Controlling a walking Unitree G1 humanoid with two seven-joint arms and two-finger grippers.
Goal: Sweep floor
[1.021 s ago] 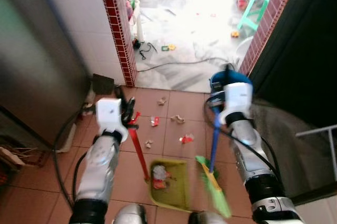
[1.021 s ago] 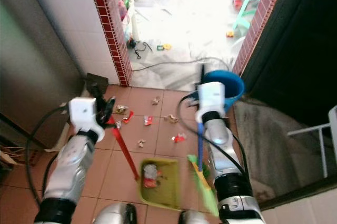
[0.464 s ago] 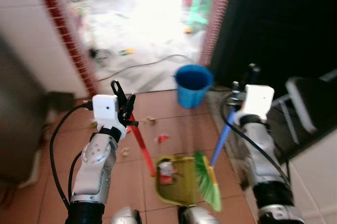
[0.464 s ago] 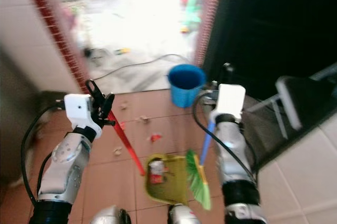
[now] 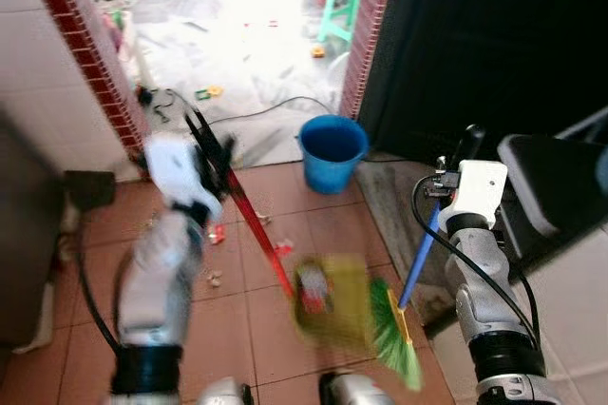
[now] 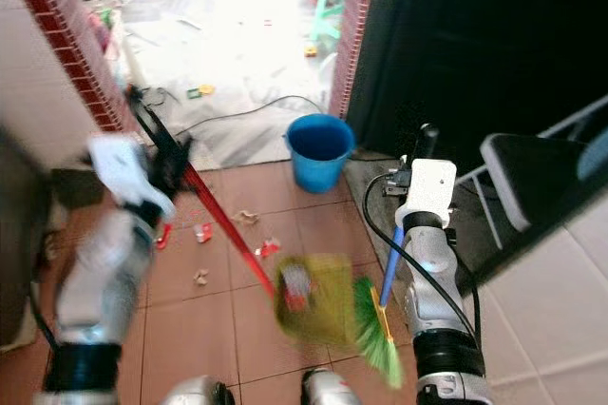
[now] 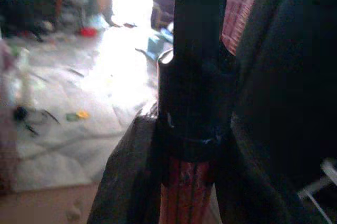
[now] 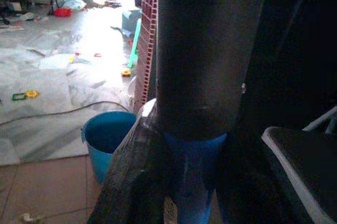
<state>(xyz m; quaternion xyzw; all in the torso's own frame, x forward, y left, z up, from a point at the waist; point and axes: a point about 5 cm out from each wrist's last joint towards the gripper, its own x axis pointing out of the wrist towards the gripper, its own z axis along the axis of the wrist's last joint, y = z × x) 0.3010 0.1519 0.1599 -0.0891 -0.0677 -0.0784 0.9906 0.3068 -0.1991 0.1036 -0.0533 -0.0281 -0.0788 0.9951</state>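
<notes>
My left gripper [image 5: 211, 150] is shut on the red handle [image 5: 255, 229] of a yellow-green dustpan [image 5: 332, 300], which is blurred and holds scraps of litter. In the left wrist view the red handle [image 7: 187, 195] runs between the black fingers. My right gripper [image 5: 454, 163] is shut on the blue handle [image 5: 418, 258] of a green broom [image 5: 394, 334], whose bristles rest beside the dustpan. The blue handle [image 8: 194, 174] shows in the right wrist view between the fingers. Bits of litter [image 5: 217, 234] lie on the terracotta tiles.
A blue bucket [image 5: 332, 152] stands by the doorway ahead. Brick-edged walls [image 5: 81, 48] frame the opening to a bright cluttered room with a cable [image 5: 256, 112] and a green stool [image 5: 342, 1]. A dark doorway and a dark chair [image 5: 556, 186] are on the right.
The camera has shifted, so the bucket sits more central. My left arm has swung the dustpan up and to the right, leaving it blurred. The broom stays beside it.
</notes>
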